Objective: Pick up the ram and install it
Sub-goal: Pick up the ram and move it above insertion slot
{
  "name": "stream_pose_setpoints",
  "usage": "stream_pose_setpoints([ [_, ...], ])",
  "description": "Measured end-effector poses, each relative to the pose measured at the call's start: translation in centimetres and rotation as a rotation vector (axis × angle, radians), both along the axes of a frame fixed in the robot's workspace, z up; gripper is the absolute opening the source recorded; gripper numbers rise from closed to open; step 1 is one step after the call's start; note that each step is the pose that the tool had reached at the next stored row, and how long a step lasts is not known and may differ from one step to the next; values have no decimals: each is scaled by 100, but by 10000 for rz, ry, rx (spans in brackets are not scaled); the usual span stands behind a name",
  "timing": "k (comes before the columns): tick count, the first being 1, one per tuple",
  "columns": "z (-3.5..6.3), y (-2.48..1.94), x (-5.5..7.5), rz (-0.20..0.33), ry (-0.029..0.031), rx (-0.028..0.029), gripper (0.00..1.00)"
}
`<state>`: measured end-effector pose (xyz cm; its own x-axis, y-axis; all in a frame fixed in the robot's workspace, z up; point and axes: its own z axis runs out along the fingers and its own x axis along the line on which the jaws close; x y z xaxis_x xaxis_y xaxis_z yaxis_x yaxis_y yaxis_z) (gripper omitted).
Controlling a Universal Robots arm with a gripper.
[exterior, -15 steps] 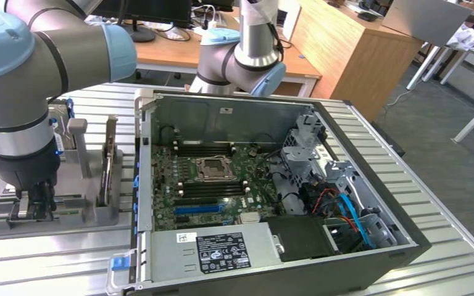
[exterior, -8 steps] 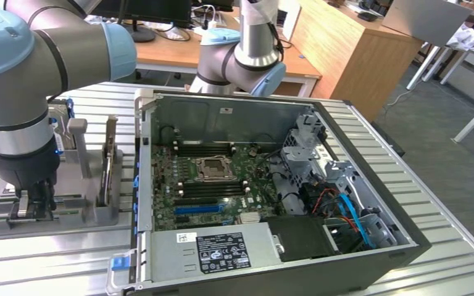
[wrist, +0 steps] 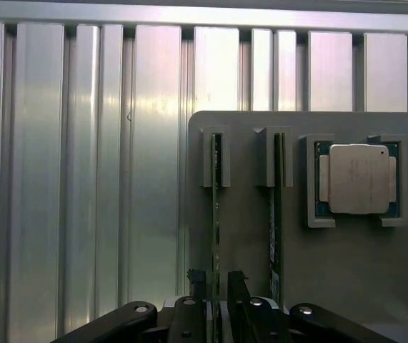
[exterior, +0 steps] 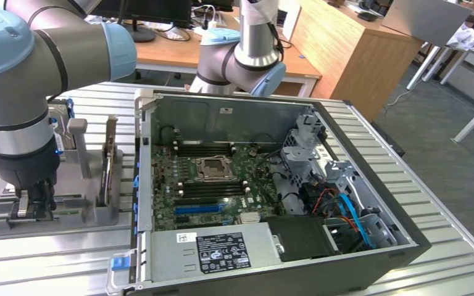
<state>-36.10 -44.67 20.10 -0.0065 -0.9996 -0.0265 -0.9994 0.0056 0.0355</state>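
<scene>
Ram [wrist: 216,214] is being carried upright on edge in the slot nearest the edge of the grey holder [wrist: 246,236]. It is being straddled by the gripper [wrist: 216,280], whose jaws are being held narrowly apart. A second stick [wrist: 276,214] is being carried in the neighbouring slot.

Tabletop [wrist: 68,179]: ribbed, glossy metal. Holder [wrist: 246,236]: matt grey plastic. CPU [wrist: 359,179]: brushed metal lid. Desk [exterior: 344,43]: smooth wood.

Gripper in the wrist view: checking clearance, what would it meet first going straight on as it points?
Probably the thin green ram stick standing on edge in the grey slotted holder: the gripper has open fingers either side of it. Depth is unclear; the holder's floor could come first.
</scene>
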Motion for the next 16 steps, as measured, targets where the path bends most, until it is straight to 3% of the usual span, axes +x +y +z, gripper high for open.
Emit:
stream_pose_setpoints([
  [3, 0, 0, 0, 0, 0, 0, 25],
  [5, 0, 0, 0, 0, 0, 0, 12],
  [16, 0, 0, 0, 0, 0, 0, 11],
])
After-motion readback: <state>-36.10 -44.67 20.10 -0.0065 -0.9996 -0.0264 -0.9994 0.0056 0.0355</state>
